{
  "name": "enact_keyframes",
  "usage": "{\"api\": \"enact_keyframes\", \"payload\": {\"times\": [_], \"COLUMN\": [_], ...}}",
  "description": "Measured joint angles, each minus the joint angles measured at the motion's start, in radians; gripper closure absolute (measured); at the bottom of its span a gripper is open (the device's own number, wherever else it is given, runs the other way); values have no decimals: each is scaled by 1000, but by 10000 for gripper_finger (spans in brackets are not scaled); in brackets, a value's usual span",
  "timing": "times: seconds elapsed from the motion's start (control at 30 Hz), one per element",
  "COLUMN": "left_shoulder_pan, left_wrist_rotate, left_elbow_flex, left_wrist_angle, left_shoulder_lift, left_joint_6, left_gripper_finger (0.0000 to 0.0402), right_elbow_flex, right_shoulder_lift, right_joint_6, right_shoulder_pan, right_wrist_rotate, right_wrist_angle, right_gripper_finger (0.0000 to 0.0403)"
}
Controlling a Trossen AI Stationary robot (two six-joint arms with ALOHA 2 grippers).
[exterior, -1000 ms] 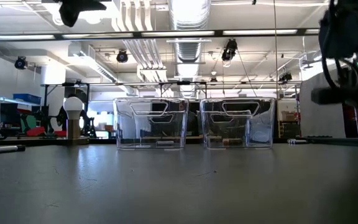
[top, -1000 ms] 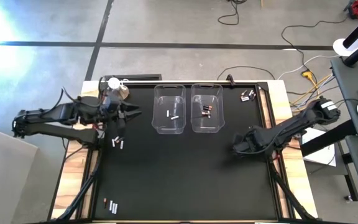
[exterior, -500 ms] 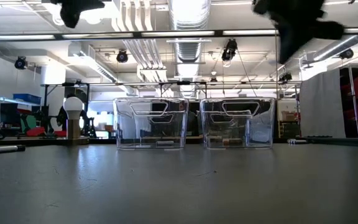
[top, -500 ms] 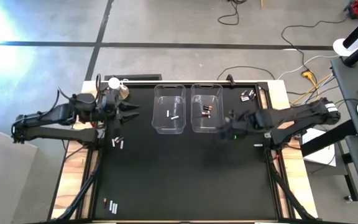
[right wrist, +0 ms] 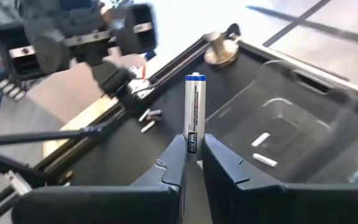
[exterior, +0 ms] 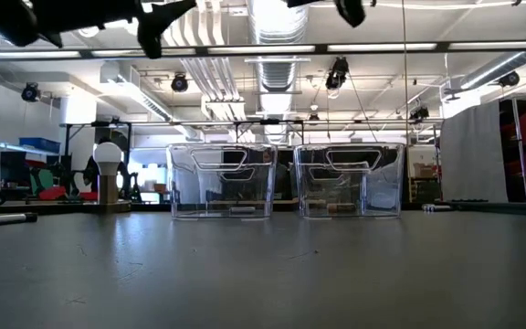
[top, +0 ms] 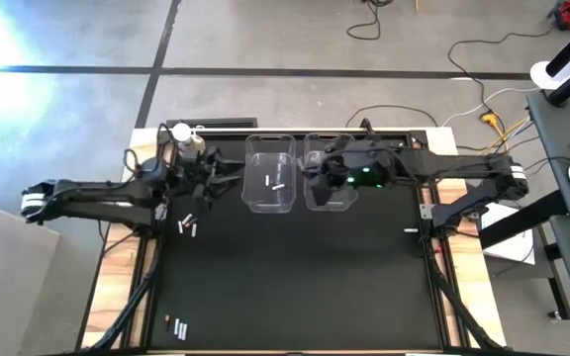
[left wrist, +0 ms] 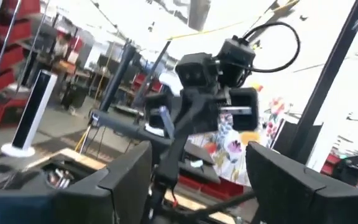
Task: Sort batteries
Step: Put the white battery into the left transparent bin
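Black surface (top: 285, 277) below, two clear bins (top: 270, 173) up at twelve o'clock; right gripper (right wrist: 193, 155) hovers over them, fingers pinching a silvery battery (right wrist: 194, 112) by its lower end. Light, rigid, slick, I'd judge: grip low on the barrel. Left gripper (top: 211, 178) waits at nine o'clock, fingers spread, empty.

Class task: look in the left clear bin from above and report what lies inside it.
Two silvery-white batteries lie on the floor of the left clear bin. The neighbouring bin is partly covered by the right gripper, which holds a battery, so its contents are hidden.
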Motion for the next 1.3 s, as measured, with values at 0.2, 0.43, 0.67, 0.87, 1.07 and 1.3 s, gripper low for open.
{"api": "enact_keyframes", "payload": {"times": [0.2,0.43,0.67,0.87,1.07,1.3], "left_shoulder_pan": [62,141,139,142,142,142], "left_wrist_rotate": [146,312,325,320,304,308], "left_elbow_flex": [32,68,135,133,141,177], "left_wrist_angle": [213,512,573,661,655,654], "left_shoulder_lift": [171,353,469,490,515,541], "left_joint_6": [-54,-271,-307,-325,-325,-328], "left_gripper_finger": [183,189,189,223,297,380], "right_elbow_flex": [106,240,286,278,278,276], "right_shoulder_lift": [152,240,272,259,263,275], "right_joint_6": [-65,-140,-139,-139,-140,-125], "right_shoulder_pan": [0,-5,-14,-13,-18,-17], "right_wrist_rotate": [-91,-111,-99,-56,-56,-54], "right_wrist_angle": [104,127,125,125,127,129], "right_gripper_finger": [374,374,374,374,374,374]}}
